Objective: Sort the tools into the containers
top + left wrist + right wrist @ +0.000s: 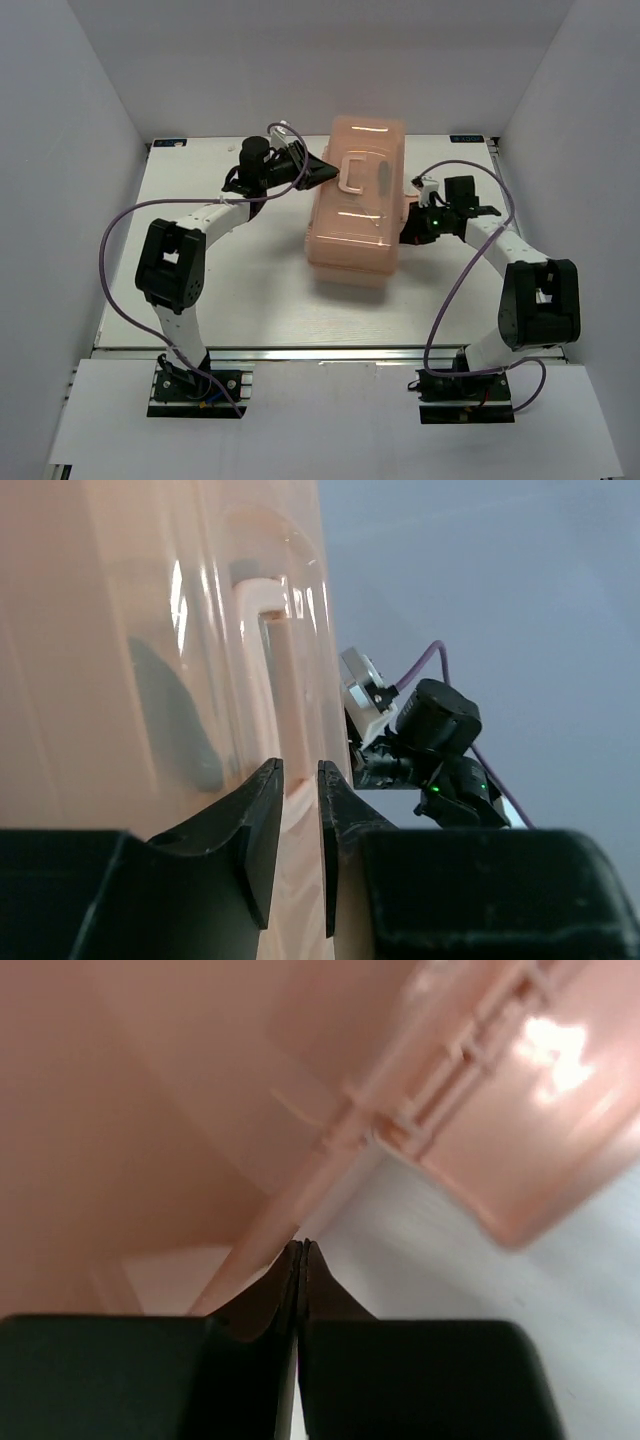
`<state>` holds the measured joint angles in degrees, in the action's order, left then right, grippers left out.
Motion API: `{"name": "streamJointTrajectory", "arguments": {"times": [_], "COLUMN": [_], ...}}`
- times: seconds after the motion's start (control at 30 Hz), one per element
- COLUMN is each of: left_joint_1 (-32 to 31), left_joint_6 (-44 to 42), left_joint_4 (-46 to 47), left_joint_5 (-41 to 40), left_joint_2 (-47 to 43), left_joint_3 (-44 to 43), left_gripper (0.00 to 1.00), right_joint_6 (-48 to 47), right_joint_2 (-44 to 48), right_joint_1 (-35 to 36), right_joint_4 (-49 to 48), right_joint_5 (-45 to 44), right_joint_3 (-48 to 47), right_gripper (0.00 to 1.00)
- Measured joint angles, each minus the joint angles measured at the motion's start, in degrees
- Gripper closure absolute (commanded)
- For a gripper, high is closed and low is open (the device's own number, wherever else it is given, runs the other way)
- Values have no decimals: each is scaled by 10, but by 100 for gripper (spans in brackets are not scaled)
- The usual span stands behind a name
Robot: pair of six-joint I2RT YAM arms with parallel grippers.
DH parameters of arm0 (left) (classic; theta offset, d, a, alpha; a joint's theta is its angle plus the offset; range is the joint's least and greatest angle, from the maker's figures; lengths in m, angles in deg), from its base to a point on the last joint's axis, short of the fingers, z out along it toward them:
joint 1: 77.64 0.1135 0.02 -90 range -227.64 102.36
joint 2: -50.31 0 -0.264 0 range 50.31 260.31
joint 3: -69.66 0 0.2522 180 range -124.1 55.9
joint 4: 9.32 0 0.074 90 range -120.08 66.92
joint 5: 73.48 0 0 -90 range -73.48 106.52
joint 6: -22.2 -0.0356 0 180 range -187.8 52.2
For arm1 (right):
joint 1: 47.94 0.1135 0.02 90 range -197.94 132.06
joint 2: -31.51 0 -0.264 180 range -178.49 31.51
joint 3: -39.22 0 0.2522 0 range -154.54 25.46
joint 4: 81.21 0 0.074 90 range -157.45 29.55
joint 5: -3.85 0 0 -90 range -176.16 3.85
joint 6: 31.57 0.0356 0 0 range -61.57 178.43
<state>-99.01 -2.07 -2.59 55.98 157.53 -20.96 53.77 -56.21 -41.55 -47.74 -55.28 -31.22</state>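
The left gripper (300, 815) is at the lid handle (272, 680) of the salmon-pink toolbox (350, 230). Its two dark fingers (262, 825) are standing only a narrow slot apart, and the pale bar of the handle is not held between them. The right gripper (300, 1255) is pressed fully together, its tips meeting with nothing between them. They are resting against, or just beside, a raised rib (300, 1185) on the toolbox's side wall; whether they are actually touching it cannot be told.

The toolbox is sitting with its lid down near the middle of the white table (250, 280), between the two arms. The left arm is reaching in from the left to the top of the lid, and the right arm is coming in low against the box's right side.

The top view is giving the whole layout, but it is too coarse to show either gripper's opening. The left wrist view is showing the fingers near the handle close up, with the right arm's wrist (430, 735) and its purple cable (425, 665) showing past the box. It is also showing a dark, blurred shape (170, 720) through the translucent lid, too vague to name. The right wrist view alone is showing the box's lower edge and hinge-like ribbing (450, 1080) above the bare table.
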Motion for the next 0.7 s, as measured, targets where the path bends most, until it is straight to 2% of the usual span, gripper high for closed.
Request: {"name": "streamJointTrajectory", "arguments": {"times": [0.2,0.33,0.53,0.7], "left_joint_1": [9,11,12,12], "left_joint_6": [-39,-97,-221,-302], "left_joint_4": [-52,-128,-289,-355], "left_joint_5": [-8,-32,-113,-157], "left_joint_2": [-16,-35,-42,-54], "left_joint_3": [0,-19,-115,-151], "left_gripper": [68,66,52,44], "right_joint_6": [41,48,38,31], "right_joint_2": [-13,-3,83,97], "right_joint_1": [49,48,-22,-95], "right_joint_4": [-18,-35,-58,-77], "right_joint_5": [21,-21,-76,-68], "right_joint_3": [-14,-13,25,58], "right_gripper": [100,100,100,100]}}
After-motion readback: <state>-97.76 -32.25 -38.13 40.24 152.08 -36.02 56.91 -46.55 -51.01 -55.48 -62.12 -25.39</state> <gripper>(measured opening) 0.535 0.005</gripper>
